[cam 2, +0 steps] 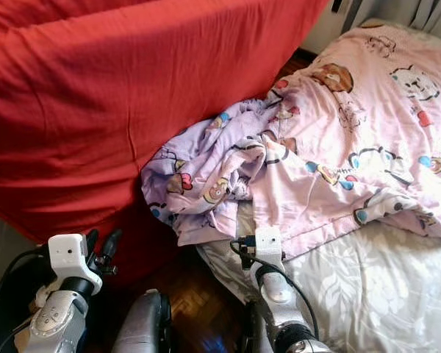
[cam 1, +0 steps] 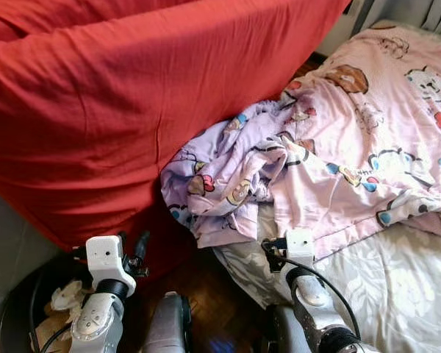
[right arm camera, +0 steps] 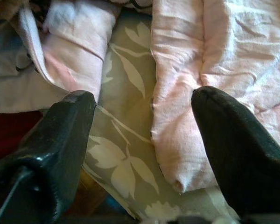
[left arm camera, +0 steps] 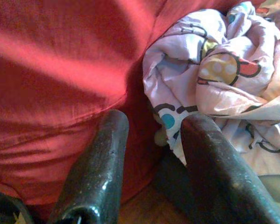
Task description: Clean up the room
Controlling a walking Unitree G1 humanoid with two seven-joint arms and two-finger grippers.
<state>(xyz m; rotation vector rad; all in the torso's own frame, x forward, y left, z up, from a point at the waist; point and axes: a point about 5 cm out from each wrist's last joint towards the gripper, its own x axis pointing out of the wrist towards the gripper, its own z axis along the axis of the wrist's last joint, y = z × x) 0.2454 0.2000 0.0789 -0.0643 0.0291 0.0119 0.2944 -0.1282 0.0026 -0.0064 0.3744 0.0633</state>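
A pink cartoon blanket [cam 1: 367,140] lies crumpled on the bed [cam 1: 397,294], bunched at the bed's near left corner and hanging over its edge, touching a big red cover [cam 1: 117,110]; the left gripper [left arm camera: 151,135] is wide open by the red cover; the right gripper [right arm camera: 144,116] is wide open over the bed's leafy sheet, beside the blanket's edge.

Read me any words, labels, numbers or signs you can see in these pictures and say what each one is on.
None can be read. The pink cartoon-print quilt carries only animal pictures. The plain red bedsheet and the grey leaf-patterned mattress sheet bear no lettering.
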